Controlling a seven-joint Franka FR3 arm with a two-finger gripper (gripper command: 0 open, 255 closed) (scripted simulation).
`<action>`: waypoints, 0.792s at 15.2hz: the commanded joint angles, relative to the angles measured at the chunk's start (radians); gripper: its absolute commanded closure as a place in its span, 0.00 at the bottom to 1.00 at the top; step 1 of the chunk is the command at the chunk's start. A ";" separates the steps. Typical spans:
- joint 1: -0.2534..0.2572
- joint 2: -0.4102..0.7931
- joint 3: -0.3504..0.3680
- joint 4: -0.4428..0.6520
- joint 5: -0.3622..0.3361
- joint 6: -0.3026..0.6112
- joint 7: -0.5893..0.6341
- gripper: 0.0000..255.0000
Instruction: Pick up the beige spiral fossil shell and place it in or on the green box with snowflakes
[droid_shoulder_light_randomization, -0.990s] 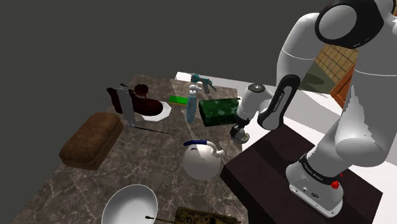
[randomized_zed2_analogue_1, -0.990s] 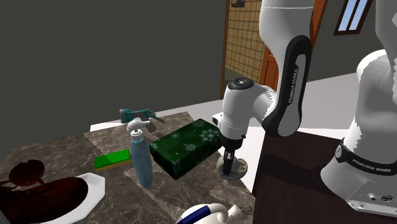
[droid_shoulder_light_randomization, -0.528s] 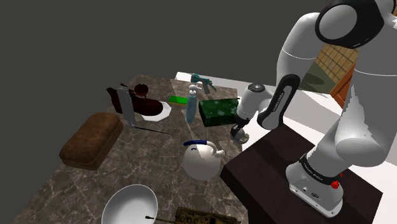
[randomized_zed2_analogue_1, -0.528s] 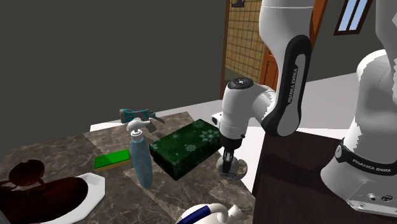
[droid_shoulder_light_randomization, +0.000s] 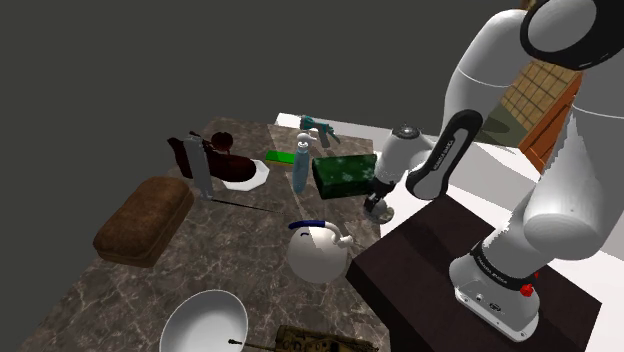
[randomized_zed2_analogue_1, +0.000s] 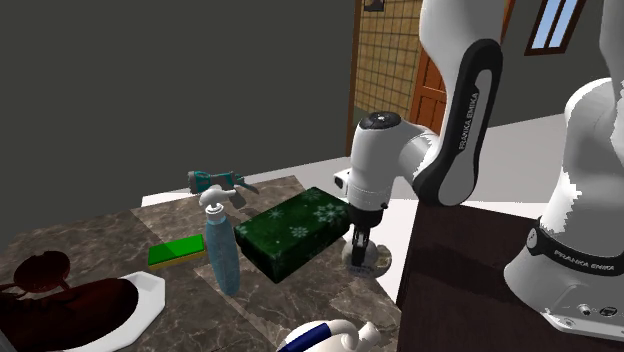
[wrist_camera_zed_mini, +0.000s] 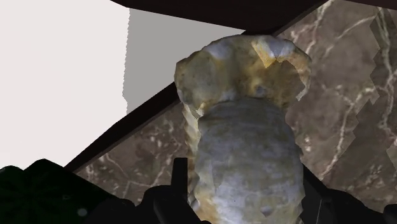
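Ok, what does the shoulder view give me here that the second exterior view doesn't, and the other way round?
Shoulder view: the brown loaf, the white bowl and a camouflage-patterned thing at the table's near end.

Second exterior view: a window high behind the arm.

Shared: the green box with snowflakes, the blue bottle, the flat green block, and the claw clasping the beige spiral shell beside the box.
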 joint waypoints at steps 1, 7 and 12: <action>-0.043 -0.046 0.047 -0.014 0.026 -0.035 -0.028 1.00; -0.147 -0.177 0.180 -0.054 0.174 -0.131 -0.156 1.00; -0.169 -0.284 0.236 -0.077 0.322 -0.212 -0.272 1.00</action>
